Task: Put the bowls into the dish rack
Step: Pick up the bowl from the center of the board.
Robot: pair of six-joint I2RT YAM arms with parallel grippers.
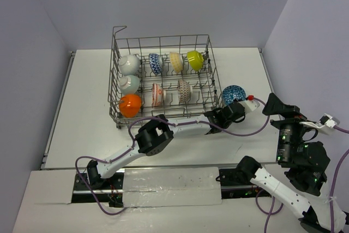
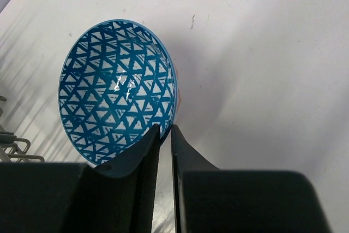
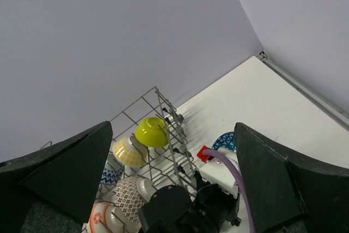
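White table [image 1: 82,107] between pale lilac walls [image 1: 32,53]. At left, a wire dish rack [image 1: 115,69] holds eight bowls [image 1: 130,105] on edge. Just right of it is a tilted blue bowl [image 2: 117,91], its rim pinched by the left gripper [image 2: 165,129], a grip seen clearly only in the wrist view. Far right, the right gripper [image 3: 172,135] gapes wide, empty.

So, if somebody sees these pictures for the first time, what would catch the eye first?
Most likely the blue patterned bowl, alone on the white table just right of the dish rack, tipped up with its rim between the left fingers. Next, the colours in the rack: an orange bowl at the near left corner and a lime bowl at the far right. The right fingers hang wide open above the table's right side.
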